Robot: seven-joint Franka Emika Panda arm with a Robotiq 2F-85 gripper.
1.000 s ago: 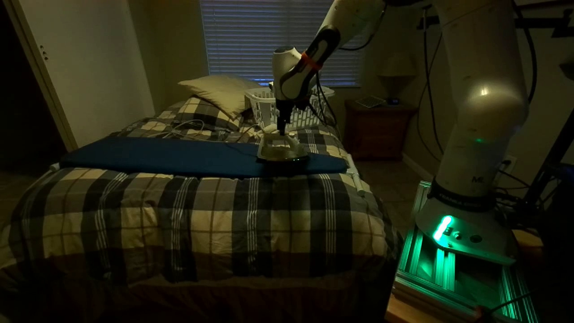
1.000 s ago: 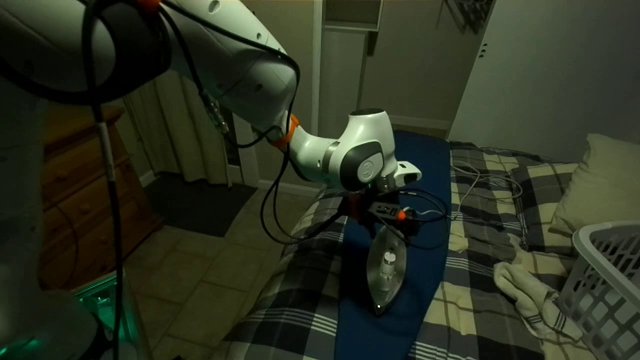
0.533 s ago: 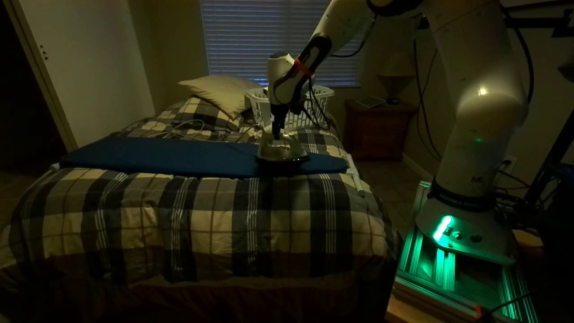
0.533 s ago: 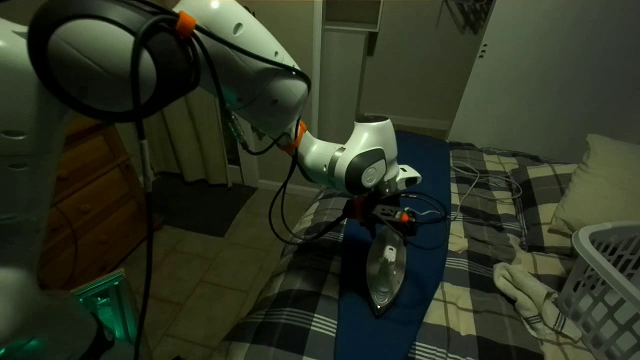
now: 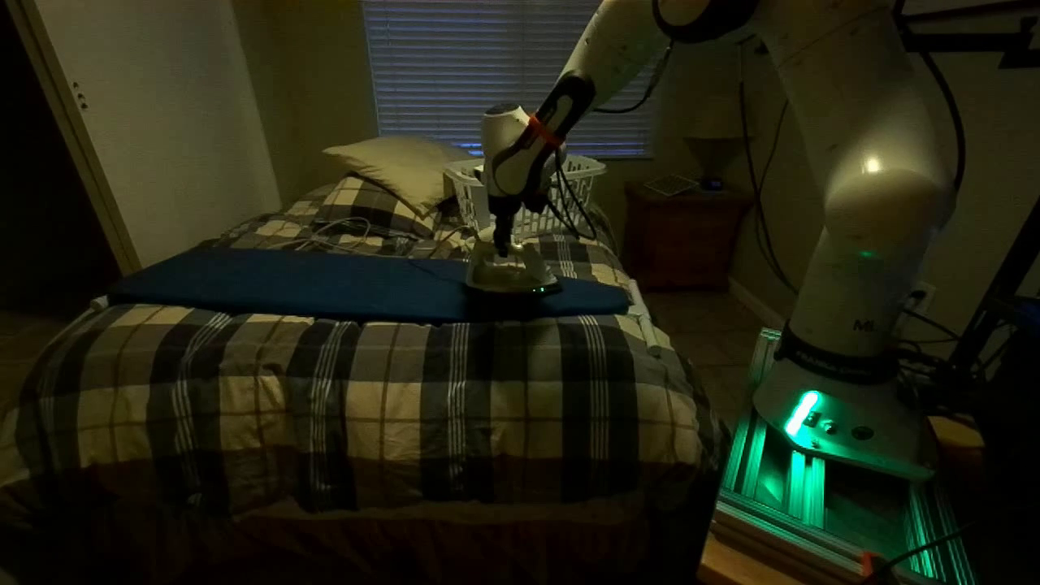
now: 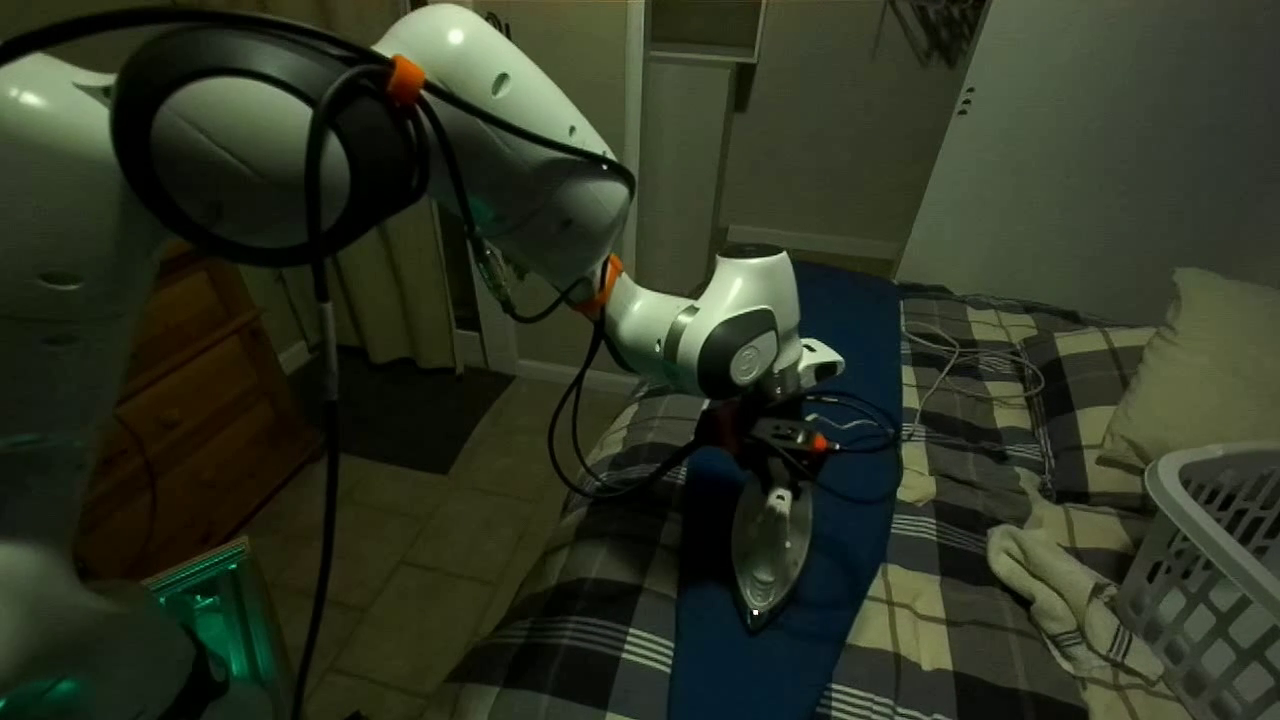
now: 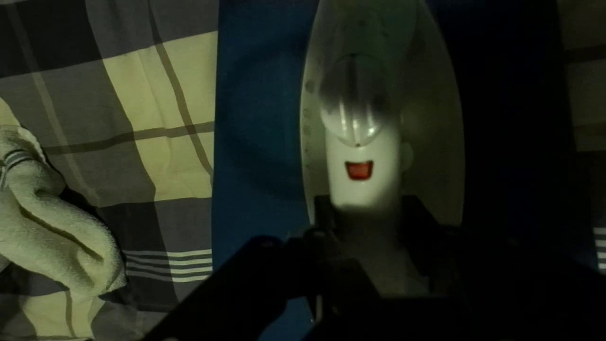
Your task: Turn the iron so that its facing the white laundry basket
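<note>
The pale iron (image 5: 520, 275) sits flat on the blue ironing board, its tip toward the robot's base side in an exterior view. In another exterior view the iron's tip (image 6: 757, 610) points toward the camera. My gripper (image 7: 368, 213) is shut on the iron's handle (image 7: 362, 189), one dark finger along each side of it, behind the red button. The white laundry basket (image 6: 1185, 505) stands on the bed off to the iron's side; in both exterior views it shows, partly behind the arm in this one (image 5: 471, 195). Deep shadow hides much of the fingers.
The blue ironing board (image 5: 341, 280) lies across the plaid bed (image 5: 390, 390). Between board and basket is a pale towel-like cloth (image 6: 1060, 590). A loose cord (image 6: 950, 350) lies near the pillow (image 6: 1200, 370). A nightstand (image 5: 682, 236) stands beyond the bed.
The arm has come down toward the iron, shifting slightly left in an exterior view. The jaws have closed around the handle. The iron has hardly moved.
</note>
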